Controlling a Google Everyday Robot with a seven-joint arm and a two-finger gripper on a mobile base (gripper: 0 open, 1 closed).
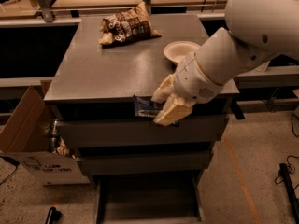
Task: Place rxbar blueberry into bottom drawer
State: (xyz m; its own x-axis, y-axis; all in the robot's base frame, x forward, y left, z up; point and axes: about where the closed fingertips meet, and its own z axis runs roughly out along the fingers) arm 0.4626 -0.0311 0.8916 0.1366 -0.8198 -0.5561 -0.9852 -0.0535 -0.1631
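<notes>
My gripper [164, 107] hangs in front of the cabinet's front edge, a little higher than the cabinet top. Its cream fingers [171, 112] are shut on the rxbar blueberry [144, 107], a dark blue flat bar that sticks out to the left, held in the air. The bottom drawer [148, 198] is pulled open below, a wide shallow grey tray; what shows of its inside looks bare. The gripper and bar are well above it.
A brown chip bag [127, 27] and a white bowl [180, 51] sit on the grey cabinet top [103, 73]. An open cardboard box [29, 139] stands on the floor at the left. A dark object [52, 215] lies on the floor at the lower left.
</notes>
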